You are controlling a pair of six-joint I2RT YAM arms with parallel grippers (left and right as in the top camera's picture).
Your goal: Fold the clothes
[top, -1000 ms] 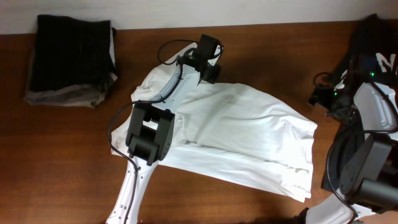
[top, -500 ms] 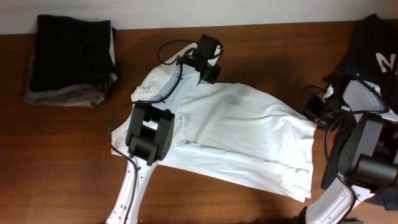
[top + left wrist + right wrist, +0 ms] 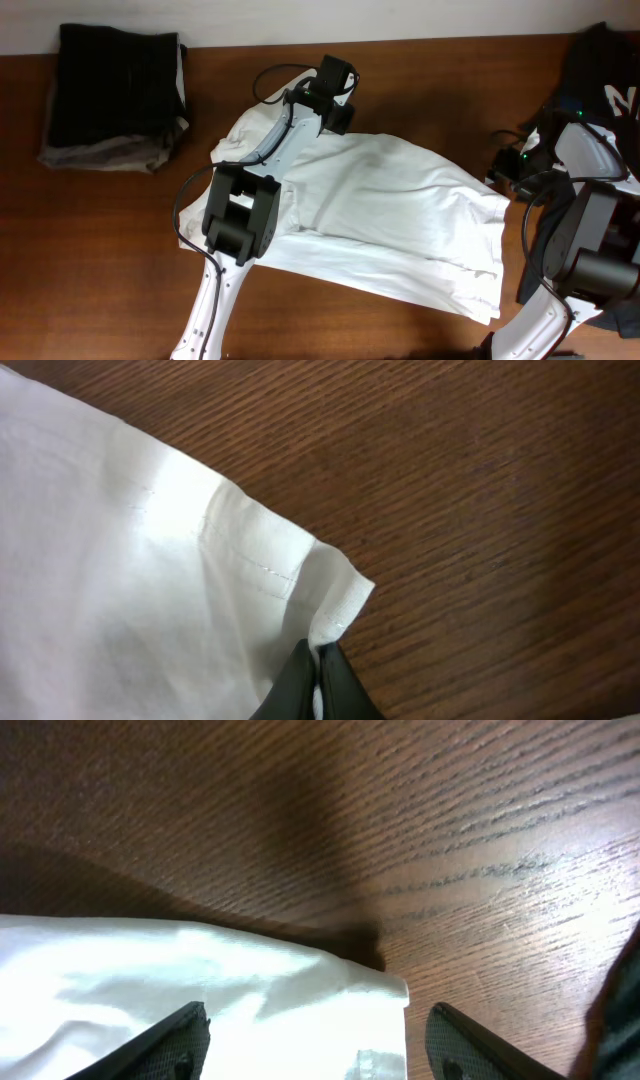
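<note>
Shirt pos: the white T-shirt (image 3: 400, 220) lay spread across the middle of the wooden table (image 3: 100, 260), slanting from far-left to near-right. It was wrinkled and mostly flat.
L jaws: the left gripper (image 3: 318, 660) was at the shirt's far edge. Its fingertips were pressed together on a hemmed corner of the cloth, per the wrist view.
R jaws: the right gripper (image 3: 315, 1020) had its fingers wide apart, low over the shirt's right-hand corner. The cloth lay between them but wasn't pinched.
Done so far: prob. very little. No neat fold was visible and the shirt wasn't a compact shape. A long crease ran along the near side, but it couldn't be told if that was a turned-over layer.
Left to do: prob. nearly all of it. The R side needed a grip, then sides/sleeves brought in, then the length halved. Judged as an early, corner-grabbing stage.
Surface: dark brown wood-grain tabletop, matte w/ slight sheen. It was bare around the shirt's near and left sides.
Other items: a stack of dark folded clothes (image 3: 115, 95) sat at the far-left, well apart from the shirt. A dark garment (image 3: 600, 60) lay at the far-right, behind the R arm.
Room: only a pale wall (image 3: 300, 20) showed along the table's far edge; nothing else could be made out.
</note>
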